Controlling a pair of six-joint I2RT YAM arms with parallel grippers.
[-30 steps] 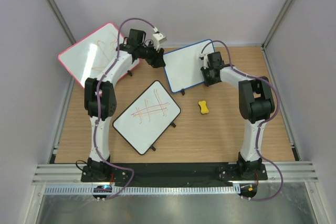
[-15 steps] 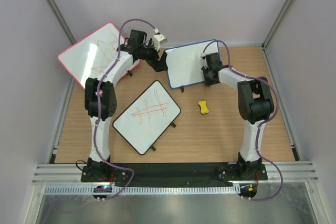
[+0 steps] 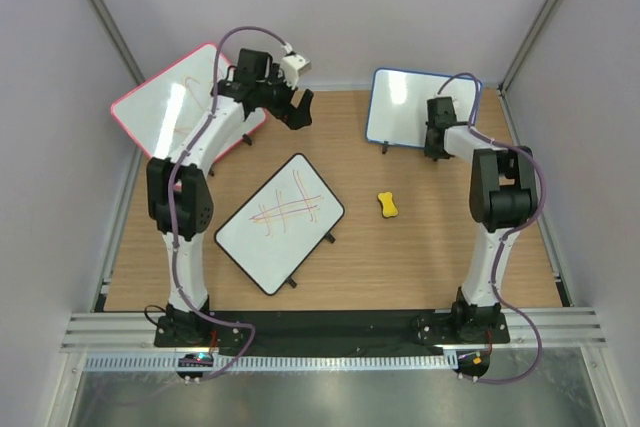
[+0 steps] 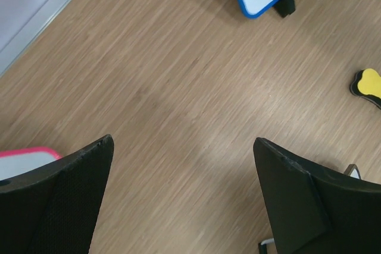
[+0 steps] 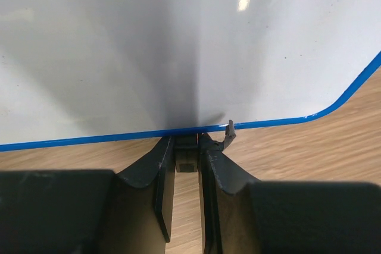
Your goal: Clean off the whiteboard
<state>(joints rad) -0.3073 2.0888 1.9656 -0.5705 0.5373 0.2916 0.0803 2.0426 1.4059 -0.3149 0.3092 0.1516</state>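
One whiteboard (image 3: 420,107) with a blue frame is sitting at the far right of the desk (image 3: 420,247), directly ahead of the right tool (image 3: 436,139), and its white face is showing no marks. That tool is pinching the board's near edge. Its two fingers (image 5: 161,171) are drawn almost together on a small black piece under the blue rim, leaving only a thin slit between them. Whether the board is lying flat or being tipped up is not clear. Behind the right tool and to its left, a yellow eraser (image 3: 388,205) is lying alone on the wood, touching nothing. The left tool (image 3: 297,112) is hanging well to the left of the board, spread wide and holding nothing, with bare wood showing between its fingers (image 4: 59,200). A pink-framed board (image 3: 175,107) is lying to that tool's left, and a black-framed board (image 3: 280,222) with crossed lines is resting behind it, nearer the arm bases.
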